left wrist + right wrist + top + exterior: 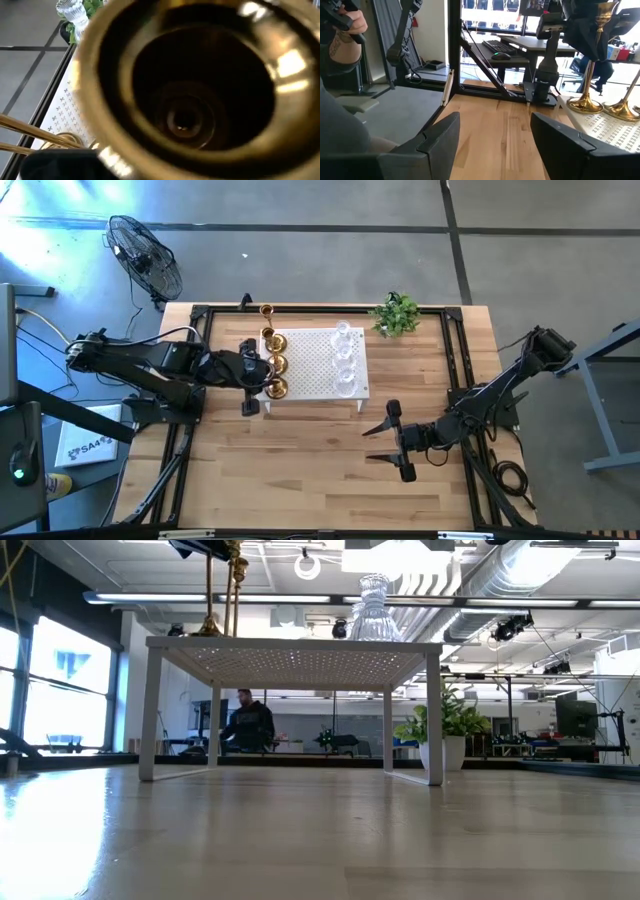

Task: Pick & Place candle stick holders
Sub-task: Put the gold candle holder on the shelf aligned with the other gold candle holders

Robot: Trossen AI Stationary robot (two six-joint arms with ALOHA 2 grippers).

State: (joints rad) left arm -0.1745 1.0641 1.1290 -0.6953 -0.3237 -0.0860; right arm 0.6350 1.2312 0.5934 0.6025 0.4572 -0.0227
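High view, left to right: the left gripper (262, 370) reaches in from 9 o'clock to the near-left edge of the white perforated metal stand (318, 365). It sits among a column of shiny gold brass candle stick holders (277, 364) along the stand's 9 o'clock edge. The top of one of these tall holders shows at the stand's 11 o'clock corner. The left wrist view is filled by the dark hollow mouth of a brass holder (190, 95), so the gripper looks pressed right up to one; whether its fingers are clamped on it I cannot tell. That close approach suggests a pick or a release on the stand.

Clear cut-glass candle stick holders (345, 360) stand in a column toward the stand's 3 o'clock side, kept apart from the brass ones, likely sorted by material. A small green potted plant (396, 314) sits at the stand's 1 o'clock.

At 4 o'clock from the stand the right gripper (385, 442) waits over bare table, fingers (440, 137) spread wide, holding nothing, well clear of the left arm's work.
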